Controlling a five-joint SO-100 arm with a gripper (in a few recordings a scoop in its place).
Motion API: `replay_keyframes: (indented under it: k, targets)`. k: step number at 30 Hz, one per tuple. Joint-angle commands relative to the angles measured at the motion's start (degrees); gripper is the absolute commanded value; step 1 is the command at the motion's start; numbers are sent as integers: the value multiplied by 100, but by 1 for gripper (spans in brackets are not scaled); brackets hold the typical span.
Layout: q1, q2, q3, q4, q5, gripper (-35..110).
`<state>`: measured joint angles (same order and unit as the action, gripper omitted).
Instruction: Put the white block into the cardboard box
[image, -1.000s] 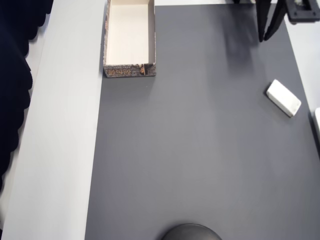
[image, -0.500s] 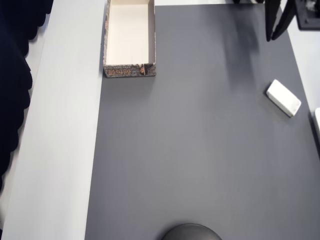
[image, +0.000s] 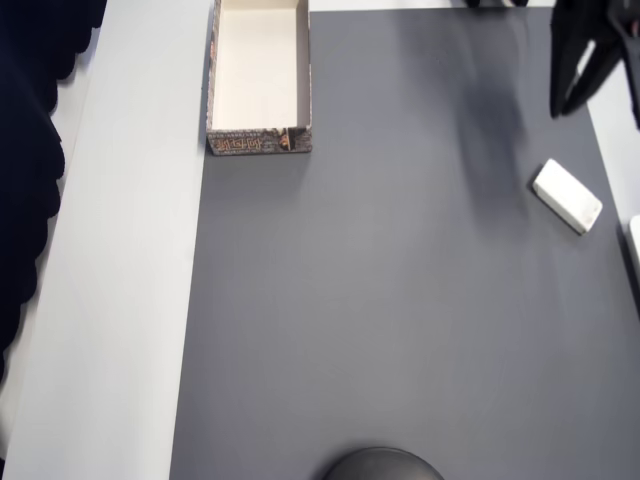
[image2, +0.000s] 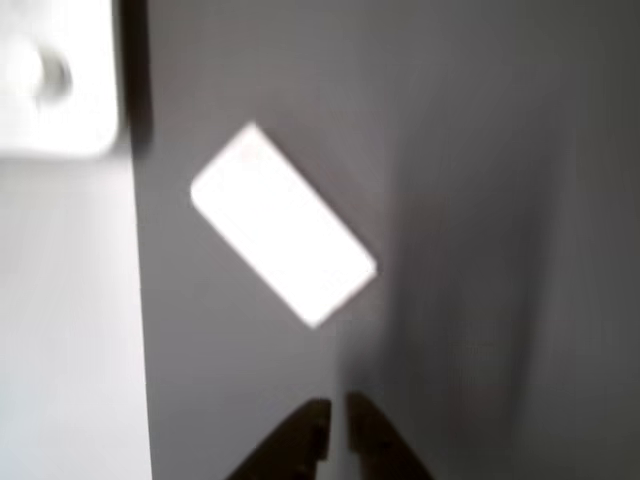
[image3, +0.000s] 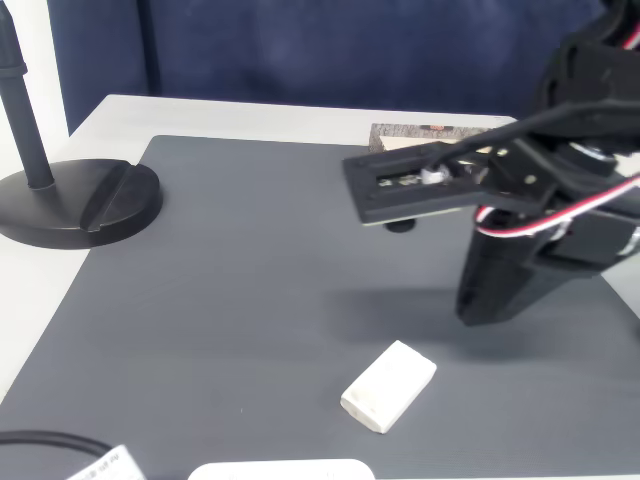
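The white block (image: 567, 196) lies flat and slanted on the dark grey mat near the mat's right edge. In the wrist view the white block (image2: 283, 224) sits just ahead of my fingertips. The fixed view has the white block (image3: 390, 385) low on the mat in front of the arm. My gripper (image: 565, 110) hangs above the mat a short way up the picture from the block, apart from it. Its jaws are almost together with nothing between them, as the gripper (image2: 338, 425) shows from the wrist. The cardboard box (image: 259, 142) stands at the mat's top left with nothing in it.
A white thing with a rounded corner (image: 634, 245) lies off the mat's right edge, close to the block. A black round stand base (image3: 80, 205) sits on the pale table at the mat's edge. The mat (image: 400, 300) is bare between block and box.
My gripper has moved right and down in the overhead view, closing on the white block. Block and box have not moved.
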<state>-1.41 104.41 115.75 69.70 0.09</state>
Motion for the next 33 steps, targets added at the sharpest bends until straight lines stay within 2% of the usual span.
replay_keyframes:
  k: [1, 11, 26, 29, 33]
  targets:
    - [-26, -501, -1134, -26, 44, -2]
    - [-220, -1978, -2689, 624, 44, -2]
    - [-220, -2206, -2883, 835, 316, -2]
    - [-229, -2215, -2892, 844, 809, -2]
    - [-229, -2215, -2909, 923, 2197, -2]
